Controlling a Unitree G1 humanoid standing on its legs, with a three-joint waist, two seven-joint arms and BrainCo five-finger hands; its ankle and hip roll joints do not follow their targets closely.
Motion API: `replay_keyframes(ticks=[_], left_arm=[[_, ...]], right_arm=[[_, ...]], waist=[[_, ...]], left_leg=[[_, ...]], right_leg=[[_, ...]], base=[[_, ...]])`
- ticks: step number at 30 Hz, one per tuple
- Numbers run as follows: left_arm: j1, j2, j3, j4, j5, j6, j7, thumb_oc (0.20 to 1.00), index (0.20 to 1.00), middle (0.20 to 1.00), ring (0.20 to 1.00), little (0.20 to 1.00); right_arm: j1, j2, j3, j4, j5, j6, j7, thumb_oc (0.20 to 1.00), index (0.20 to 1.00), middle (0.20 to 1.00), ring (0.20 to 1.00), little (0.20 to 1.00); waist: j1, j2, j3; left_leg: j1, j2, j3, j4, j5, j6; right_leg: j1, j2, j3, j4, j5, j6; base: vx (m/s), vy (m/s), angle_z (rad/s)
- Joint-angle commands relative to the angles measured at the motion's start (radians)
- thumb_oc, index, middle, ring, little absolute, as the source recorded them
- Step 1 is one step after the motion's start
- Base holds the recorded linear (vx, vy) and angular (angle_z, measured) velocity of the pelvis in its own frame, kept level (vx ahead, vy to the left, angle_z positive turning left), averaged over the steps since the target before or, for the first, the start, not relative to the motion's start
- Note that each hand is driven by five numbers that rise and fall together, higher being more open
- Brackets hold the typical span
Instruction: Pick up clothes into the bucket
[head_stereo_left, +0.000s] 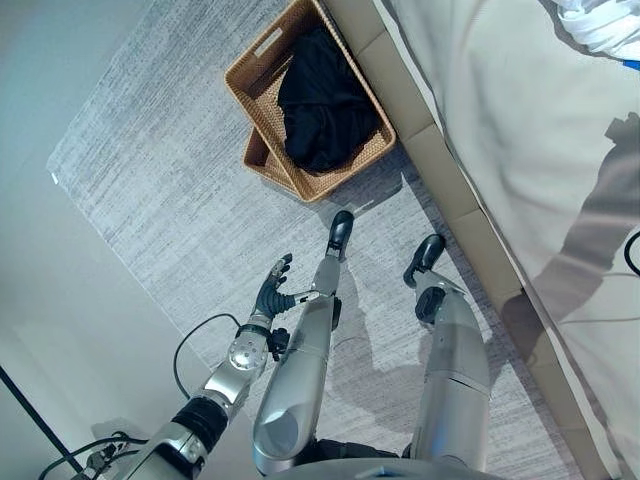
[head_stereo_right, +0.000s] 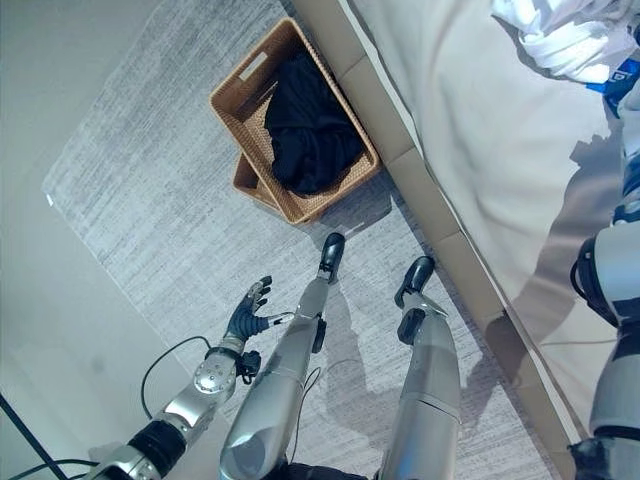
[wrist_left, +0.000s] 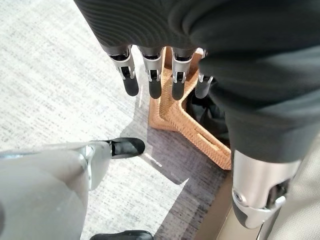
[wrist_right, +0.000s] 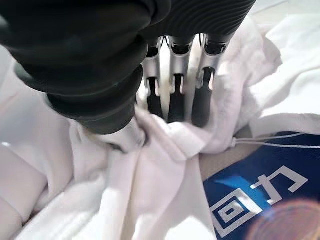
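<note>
On the far left, over the grey rug (head_stereo_left: 150, 200), our left robot hand (head_stereo_left: 272, 290) is hanging idle with its fingers (wrist_left: 131, 82) straight and relaxed, holding nothing; we judge it is waiting clear of the work. Just beyond it, the wicker basket (head_stereo_left: 262, 60) is sitting on the rug close against the bed's edge, seemingly nested on a second one, and a black garment (head_stereo_left: 325, 100) is already lying bunched inside it, so part of the job looks done. Further right, the bed (head_stereo_left: 500, 150) with its pale cover is filling that side of the room, and the pale floor is showing beyond the rug on the left. At the far right, a heap of white clothes (head_stereo_right: 560, 40) is lying on the bed beside a blue printed item (wrist_right: 260, 195). Our right robot hand (wrist_right: 175, 105) is pressing into this white cloth, fingers and thumb curling round a fold, probably gathering a grip before lifting it towards the basket
</note>
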Motion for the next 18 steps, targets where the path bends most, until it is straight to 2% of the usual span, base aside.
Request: replay_keyframes(ticks=[1, 6, 9, 14, 15, 16, 17, 18], left_arm=[[0.012, 0.002, -0.017, -0.004, -0.008, -0.024, 0.008, 1.000, 1.000, 1.000, 1.000, 1.000], [0.001, 0.013, -0.017, 0.018, 0.000, -0.026, 0.027, 1.000, 1.000, 1.000, 1.000, 1.000], [-0.005, 0.025, -0.011, 0.052, 0.017, -0.030, 0.052, 1.000, 1.000, 1.000, 1.000, 1.000], [-0.015, 0.034, 0.005, 0.104, 0.035, -0.032, 0.077, 1.000, 1.000, 1.000, 1.000, 1.000], [-0.012, 0.040, 0.014, 0.121, 0.043, -0.034, 0.086, 1.000, 1.000, 1.000, 1.000, 1.000], [-0.017, 0.045, 0.020, 0.129, 0.051, -0.035, 0.090, 1.000, 1.000, 1.000, 1.000, 1.000], [-0.014, 0.043, 0.019, 0.130, 0.051, -0.034, 0.090, 1.000, 1.000, 1.000, 1.000, 1.000], [-0.017, 0.047, 0.025, 0.143, 0.058, -0.035, 0.095, 1.000, 1.000, 1.000, 1.000, 1.000]], right_arm=[[-0.071, -0.064, 0.130, -0.039, 0.003, -0.026, -0.031, 0.200, 0.200, 0.200, 0.200, 0.200], [-0.119, -0.071, 0.144, -0.101, 0.044, -0.049, -0.089, 0.200, 0.200, 0.200, 0.200, 0.200], [-0.154, -0.075, 0.146, -0.168, 0.068, -0.070, -0.164, 0.200, 0.200, 0.200, 0.200, 0.200], [-0.174, -0.078, 0.132, -0.237, 0.080, -0.089, -0.237, 0.200, 0.200, 0.200, 0.200, 0.200], [-0.187, -0.082, 0.129, -0.271, 0.074, -0.093, -0.265, 0.200, 0.200, 0.200, 0.200, 0.200], [-0.192, -0.083, 0.122, -0.289, 0.069, -0.095, -0.275, 0.200, 0.200, 0.200, 0.200, 0.200], [-0.188, -0.081, 0.123, -0.289, 0.069, -0.094, -0.274, 0.200, 0.200, 0.200, 0.200, 0.200], [-0.195, -0.083, 0.115, -0.307, 0.066, -0.097, -0.289, 0.200, 0.200, 0.200, 0.200, 0.200]], waist=[[-0.029, 0.029, -0.004], [-0.045, 0.011, -0.004], [-0.058, -0.013, -0.004], [-0.073, -0.041, -0.004], [-0.080, -0.056, -0.004], [-0.082, -0.062, -0.004], [-0.083, -0.064, -0.004], [-0.084, -0.069, -0.004]], left_leg=[[0.063, 0.013, -0.035, 0.050, -0.086, 0.010], [0.068, 0.006, -0.034, 0.062, -0.089, 0.007], [0.089, 0.011, -0.029, 0.060, -0.091, 0.003], [0.124, 0.020, -0.016, 0.061, -0.097, -0.001], [0.151, 0.021, -0.011, 0.066, -0.104, -0.002], [0.138, 0.022, -0.008, 0.070, -0.081, 0.000], [0.161, 0.024, -0.008, 0.069, -0.107, -0.002], [0.154, 0.023, -0.004, 0.075, -0.086, 0.000]], right_leg=[[0.113, -0.010, 0.032, -0.041, -0.007, 0.123], [0.138, -0.010, 0.032, -0.056, 0.002, 0.124], [0.177, -0.003, 0.027, -0.094, 0.019, 0.126], [0.233, 0.011, 0.023, -0.141, 0.044, 0.129], [0.272, 0.018, 0.023, -0.161, 0.055, 0.131], [0.274, 0.021, 0.013, -0.186, 0.094, 0.124], [0.292, 0.023, 0.023, -0.179, 0.064, 0.132], [0.301, 0.026, 0.012, -0.205, 0.104, 0.126]], base=[[-0.03, -0.006, 0.00], [-0.03, 0.007, 0.01], [-0.04, 0.020, 0.01], [-0.04, 0.025, -0.05], [-0.11, 0.082, -0.11], [-0.03, 0.051, -0.13], [-0.10, 0.064, -0.13], [-0.02, 0.027, -0.14]])
